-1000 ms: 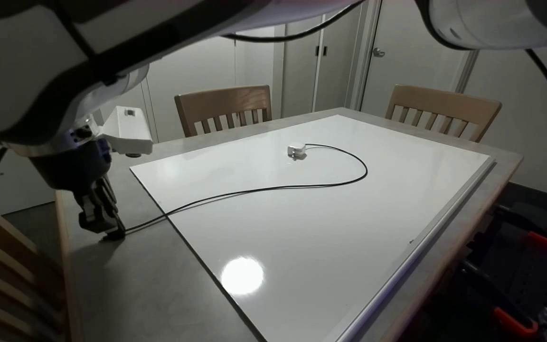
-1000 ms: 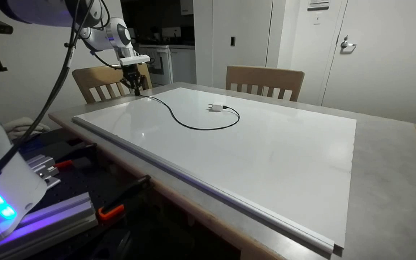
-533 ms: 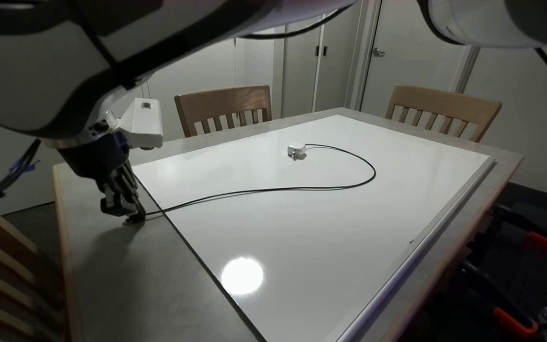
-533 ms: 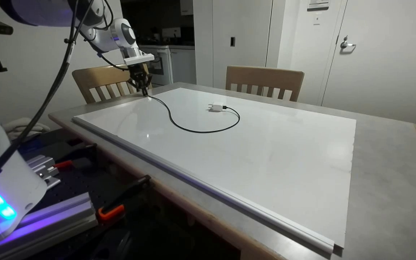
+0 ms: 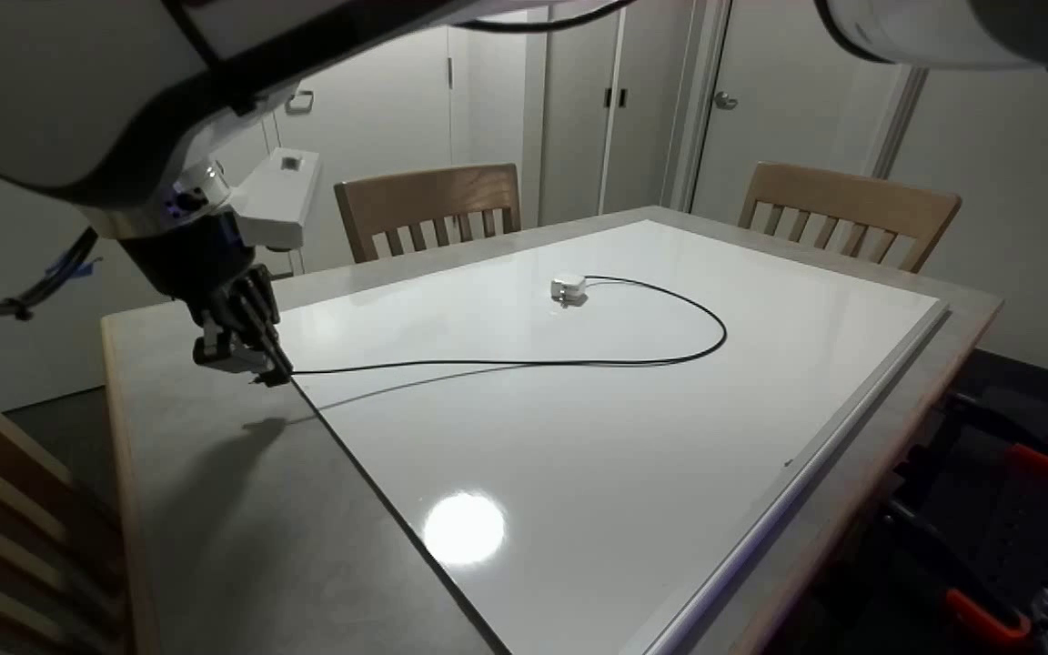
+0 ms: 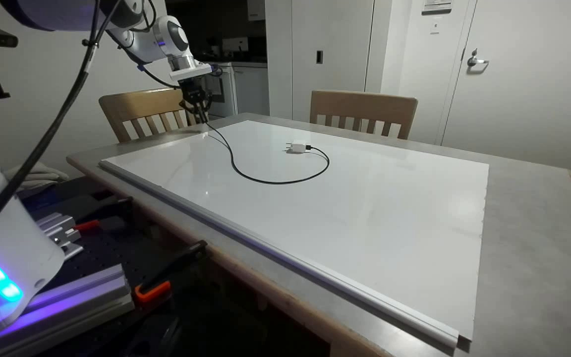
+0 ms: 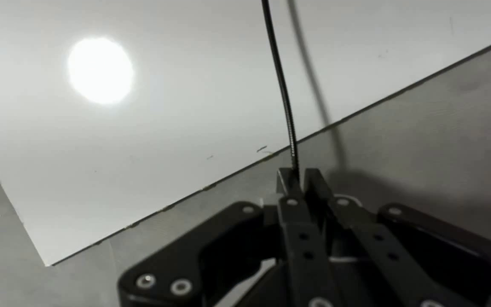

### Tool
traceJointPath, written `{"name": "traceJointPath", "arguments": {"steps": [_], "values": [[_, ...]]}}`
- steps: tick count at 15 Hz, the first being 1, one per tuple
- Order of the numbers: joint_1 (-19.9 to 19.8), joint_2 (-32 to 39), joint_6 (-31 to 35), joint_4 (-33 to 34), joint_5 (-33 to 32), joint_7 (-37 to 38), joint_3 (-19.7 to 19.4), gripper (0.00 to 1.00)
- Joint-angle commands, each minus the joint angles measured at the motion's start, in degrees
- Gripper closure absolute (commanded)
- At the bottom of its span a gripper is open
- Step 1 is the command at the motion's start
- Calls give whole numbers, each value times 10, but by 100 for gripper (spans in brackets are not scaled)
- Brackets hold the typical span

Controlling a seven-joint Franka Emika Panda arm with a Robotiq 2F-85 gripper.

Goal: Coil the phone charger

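The phone charger is a thin black cable [image 5: 579, 363] that lies in a wide open S-curve on a white board; it also shows in an exterior view [image 6: 278, 183] and the wrist view [image 7: 280, 76]. Its far end runs into a white plug block [image 5: 568, 287], also seen in an exterior view [image 6: 298, 146]. My gripper [image 5: 278, 375] is shut on the cable's near end, raised above the grey table just past the board's edge. In the wrist view the cable enters between the fingertips [image 7: 300, 177]. The held end is hidden in the fingers.
The white board [image 5: 533, 473] covers most of the grey table [image 5: 324, 546] and has a raised rail [image 6: 285, 255] along one long edge. Wooden chairs [image 6: 363, 105] stand around the table. Clamps with orange parts [image 6: 152, 292] sit beside the robot base.
My gripper has moved toward the board and risen off the table with the cable's end. The cable near the gripper is lifted, and its curve bulges slightly further. The plug block has not moved.
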Motion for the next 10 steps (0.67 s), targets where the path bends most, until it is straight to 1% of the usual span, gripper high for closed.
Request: {"name": "traceJointPath", "arguments": {"steps": [1, 2, 3, 4, 10], "values": [[5, -26, -24, -27, 0, 45, -6, 98], [6, -28, -25, -28, -2, 44, -4, 98], [8, -29, -33, -27, -4, 22, 1, 98], [3, -6, -15, -1, 0, 32, 0, 91], [8, -9, -25, -2, 0, 30, 0, 91]]}}
